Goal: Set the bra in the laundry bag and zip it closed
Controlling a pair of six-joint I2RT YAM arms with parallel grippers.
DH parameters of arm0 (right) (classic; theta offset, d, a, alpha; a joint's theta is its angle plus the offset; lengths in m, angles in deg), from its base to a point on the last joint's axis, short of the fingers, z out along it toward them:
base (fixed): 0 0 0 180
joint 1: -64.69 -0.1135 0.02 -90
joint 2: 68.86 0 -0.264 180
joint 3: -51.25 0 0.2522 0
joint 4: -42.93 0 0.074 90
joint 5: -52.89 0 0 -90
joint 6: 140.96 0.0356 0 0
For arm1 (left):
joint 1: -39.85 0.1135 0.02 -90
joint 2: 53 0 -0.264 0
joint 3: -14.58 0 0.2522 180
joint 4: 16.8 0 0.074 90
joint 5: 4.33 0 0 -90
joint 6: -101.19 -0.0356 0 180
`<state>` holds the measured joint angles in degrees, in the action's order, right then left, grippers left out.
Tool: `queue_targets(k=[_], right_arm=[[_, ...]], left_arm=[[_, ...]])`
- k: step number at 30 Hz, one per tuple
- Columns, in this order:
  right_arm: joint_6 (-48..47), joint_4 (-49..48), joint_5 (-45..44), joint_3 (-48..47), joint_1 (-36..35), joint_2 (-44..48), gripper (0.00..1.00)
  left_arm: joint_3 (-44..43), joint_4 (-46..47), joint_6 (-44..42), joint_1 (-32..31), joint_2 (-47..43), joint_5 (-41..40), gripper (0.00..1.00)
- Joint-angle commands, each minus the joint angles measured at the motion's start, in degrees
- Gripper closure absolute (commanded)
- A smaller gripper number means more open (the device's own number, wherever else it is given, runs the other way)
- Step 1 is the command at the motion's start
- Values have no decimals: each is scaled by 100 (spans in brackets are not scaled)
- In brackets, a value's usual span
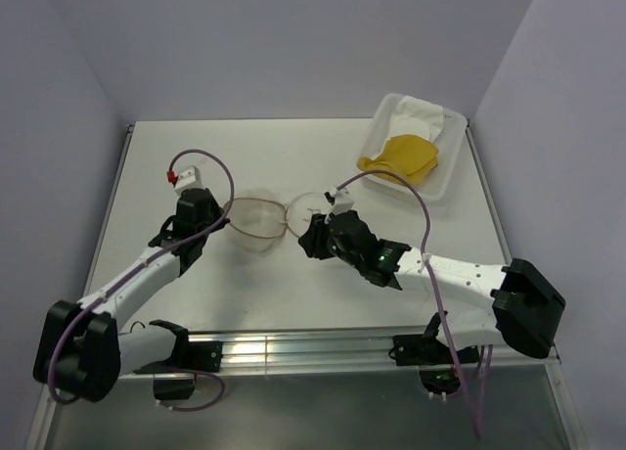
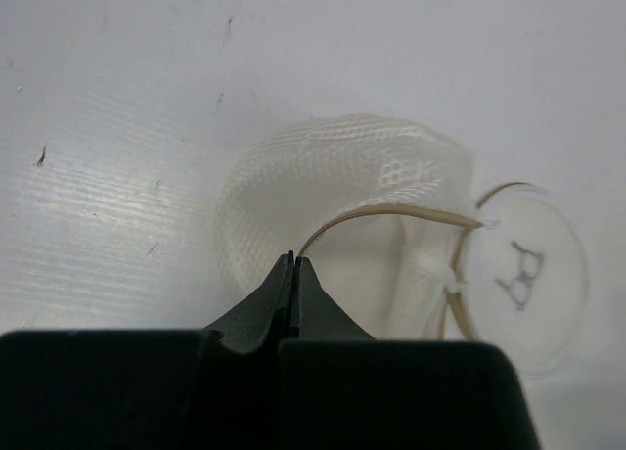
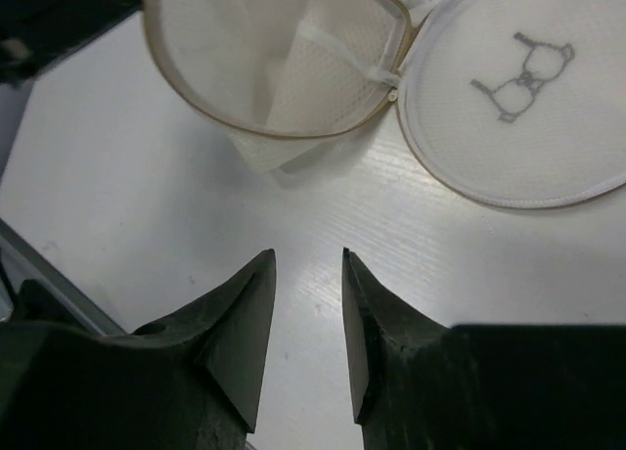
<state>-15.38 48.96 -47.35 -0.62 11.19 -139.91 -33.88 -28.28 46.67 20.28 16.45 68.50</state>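
The laundry bag [image 1: 257,220] lies open mid-table, a whitish mesh pouch with a brownish rim hoop. Its round lid [image 1: 305,210] with the black mark is flipped open to the right. My left gripper [image 1: 227,215] is shut on the bag's rim hoop [image 2: 391,210] at the left end of the mouth, its tips [image 2: 293,260] pinching the wire. My right gripper [image 1: 307,241] is open and empty [image 3: 308,259], well above the table in front of the bag mouth [image 3: 274,59] and lid [image 3: 518,98]. The yellow bra [image 1: 399,157] lies in the white tray [image 1: 448,176] at the back right.
A white cloth [image 1: 423,112] lies in the tray behind the bra. Purple cables loop over both arms. Walls close in the table at the back and on both sides. A metal rail runs along the near edge [image 1: 313,347].
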Motion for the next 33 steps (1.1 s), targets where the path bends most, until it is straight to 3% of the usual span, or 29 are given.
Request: queue_targets(k=[1,3,11,18,23,28,30,33], right_arm=[[-225,131,-382,-557,-21,-426,58],[-314,279,-583,-881,49,-681,50],[-446,893,-760,-1847,542,-2069,43],[-402,843,-119,-2280,507,-3283,54],[-376,572,284,-2245,217,-3381,63],[-560,597,321,-2236,173,-3022,64],[-788,728,338,-2236,243,-2549,62],[-1043,1000,312,-2184,339,-1785,51]], left_arm=[[-89,-649,204,15,-563,423,100],[-213,-1036,240,15,-757,512,100],[-599,-1871,336,15,-1415,1048,100],[-863,-2214,398,50,-1786,1321,100],[-899,-2408,336,59,-2049,1163,100],[-837,-2470,363,59,-2453,1277,100],[-872,-2470,371,59,-2559,1435,100],[-1056,-2575,275,59,-2744,1646,100]])
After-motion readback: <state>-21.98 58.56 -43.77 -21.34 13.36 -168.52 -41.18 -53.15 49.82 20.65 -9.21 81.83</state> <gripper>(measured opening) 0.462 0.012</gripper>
